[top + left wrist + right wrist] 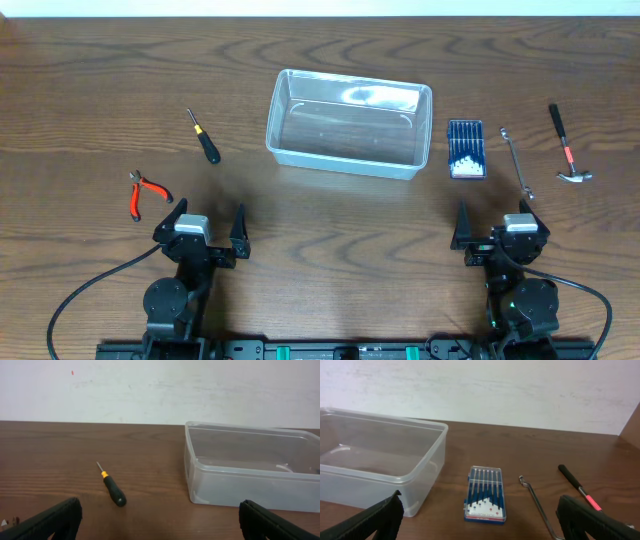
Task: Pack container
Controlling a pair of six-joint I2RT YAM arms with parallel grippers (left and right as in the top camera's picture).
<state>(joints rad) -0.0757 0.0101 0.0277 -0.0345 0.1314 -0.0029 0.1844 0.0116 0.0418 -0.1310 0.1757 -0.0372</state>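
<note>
The clear plastic container [349, 123] stands empty at the table's middle back; it also shows in the left wrist view [250, 467] and the right wrist view [375, 457]. A black screwdriver with a yellow collar [204, 137] [112, 488] lies to its left, and red-handled pliers [147, 193] lie further left. A blue precision screwdriver case [465, 149] [485, 493], a metal wrench [517, 163] [539, 505] and a hammer [566, 148] [579, 488] lie to its right. My left gripper [205, 229] [160, 525] and right gripper [497, 227] [480, 522] are open and empty near the front edge.
The brown wooden table [320, 260] carries all the tools. A white wall [160, 390] rises behind the table's far edge.
</note>
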